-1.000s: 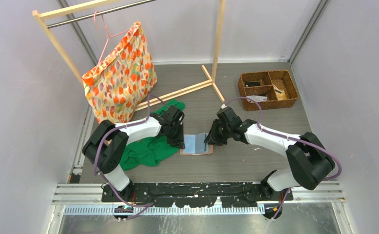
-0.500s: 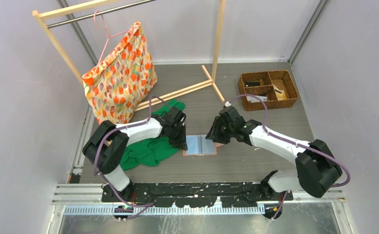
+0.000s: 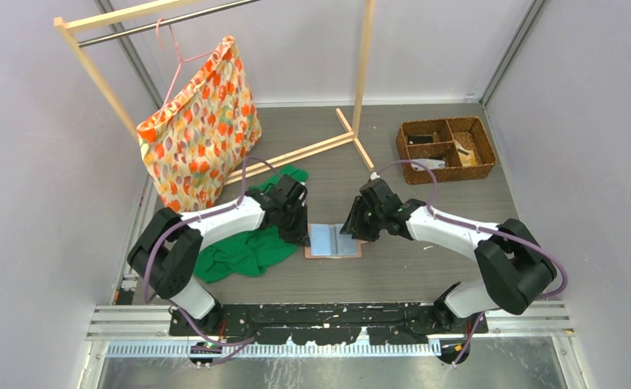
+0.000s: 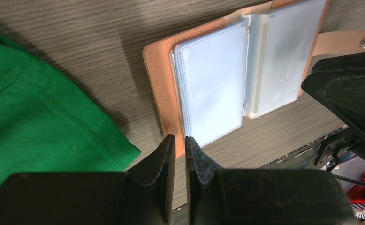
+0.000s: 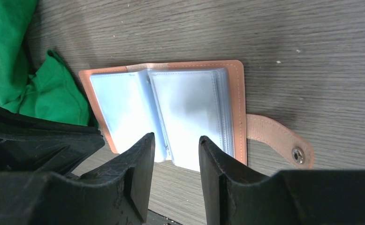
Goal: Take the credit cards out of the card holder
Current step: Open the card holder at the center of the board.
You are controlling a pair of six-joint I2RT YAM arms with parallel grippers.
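Count log, taken from my remote station.
- 1 card holder (image 3: pixel 332 241), with 1 snap tab (image 5: pixel 277 138).
- Clear sleeves (image 5: pixel 190 112) inside it: several, stacked. I cannot fix the number.
- 2 grippers: left gripper (image 4: pixel 180 140) and right gripper (image 5: pixel 173 138).
- 1 green cloth (image 3: pixel 243 253).
- 1 orange-patterned fabric bag (image 3: pixel 203 121).
- 1 wooden rack (image 3: pixel 362 65).
- 1 wicker basket (image 3: pixel 491 154) with 3 compartments. Its contents are too small for me to count.

Salmon-pink card holder (image 3: pixel 332 241), pale blue inside; green cloth (image 3: pixel 239 253); orange-patterned bag (image 3: pixel 203 130).
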